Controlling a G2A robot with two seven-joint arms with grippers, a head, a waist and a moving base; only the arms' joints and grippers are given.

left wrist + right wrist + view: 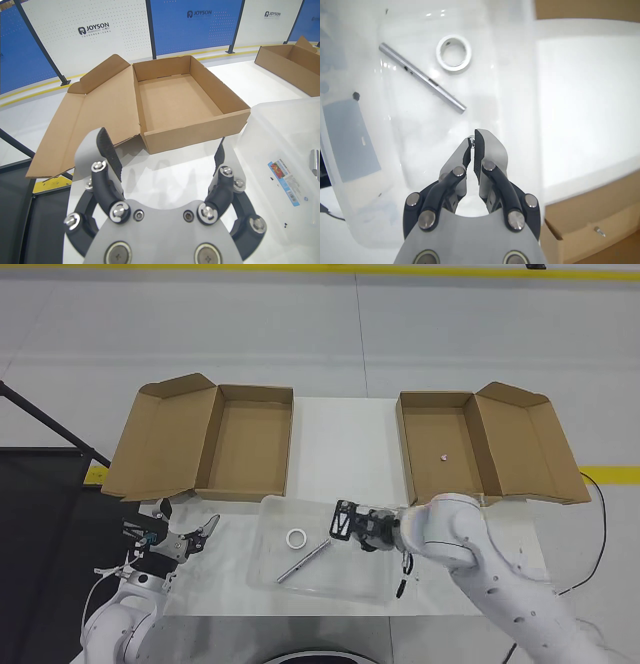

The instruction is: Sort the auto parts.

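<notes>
A clear plastic bin [372,586] stands at the table's front middle. Inside lie a white ring [296,537] [453,52] and a grey metal rod [303,561] [421,77]. My right gripper [340,521] [472,144] hangs over the bin, shut on a small shiny metal part [471,144] at its fingertips. My left gripper [204,532] [163,152] is open and holds nothing, over the table left of the bin, facing the left cardboard box [250,444] [180,100]. The right cardboard box [440,449] holds one small metal part [443,457] [600,231].
Both boxes have their lids folded outward, the left lid [160,434] hanging past the table's left edge. A label [287,182] sticks to the bin's side wall. Bare white table lies between the two boxes and around the left gripper.
</notes>
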